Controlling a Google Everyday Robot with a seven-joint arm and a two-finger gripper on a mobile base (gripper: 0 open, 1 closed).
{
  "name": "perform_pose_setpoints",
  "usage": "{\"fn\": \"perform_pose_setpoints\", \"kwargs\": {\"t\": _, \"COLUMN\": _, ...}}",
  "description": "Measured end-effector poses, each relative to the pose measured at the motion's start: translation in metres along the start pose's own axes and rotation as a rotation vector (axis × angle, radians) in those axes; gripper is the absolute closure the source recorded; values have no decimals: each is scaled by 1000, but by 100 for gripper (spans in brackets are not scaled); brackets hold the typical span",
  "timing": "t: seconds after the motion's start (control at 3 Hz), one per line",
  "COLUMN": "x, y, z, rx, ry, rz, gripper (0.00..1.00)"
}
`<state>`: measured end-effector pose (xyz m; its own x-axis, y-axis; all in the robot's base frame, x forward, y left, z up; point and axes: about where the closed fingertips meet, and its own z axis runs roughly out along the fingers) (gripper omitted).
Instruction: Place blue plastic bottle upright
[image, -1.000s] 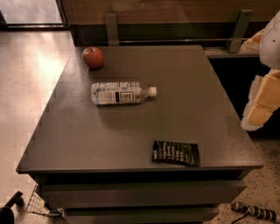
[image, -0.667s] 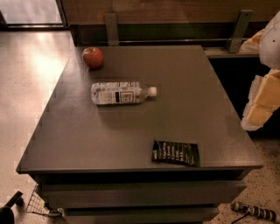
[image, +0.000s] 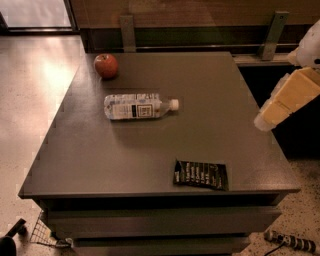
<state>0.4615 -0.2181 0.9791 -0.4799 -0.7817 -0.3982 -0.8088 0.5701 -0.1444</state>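
Camera view gives me the blue plastic bottle (image: 136, 106) lying on its side on the left-rear part of the bench (image: 150, 160), white cap pointing right and an apple (image: 106, 65) near it toward the back corner, so it has yet to be tipped up onto its base. My claw (image: 272, 112) hangs beyond the bench's right edge, well apart from the bottle, parked clear, I judge, ahead of a reach. The frame edge cuts it off, but it is spread wide, and the dark packet (image: 201, 174) near the front edge is unreadable.
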Motion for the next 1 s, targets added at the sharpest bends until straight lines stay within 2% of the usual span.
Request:
{"fn": "perform_pose_setpoints", "kwargs": {"t": 0.33, "x": -16, "y": -11, "z": 0, "rx": 56, "ry": -101, "rz": 198, "gripper": 0}}
{"fn": "perform_pose_setpoints", "kwargs": {"t": 0.67, "x": -37, "y": -40, "z": 5, "rx": 178, "ry": -210, "rz": 415, "gripper": 0}}
{"fn": "perform_pose_setpoints", "kwargs": {"t": 1.0, "x": -41, "y": -56, "z": 10, "rx": 255, "ry": -274, "rz": 565, "gripper": 0}}
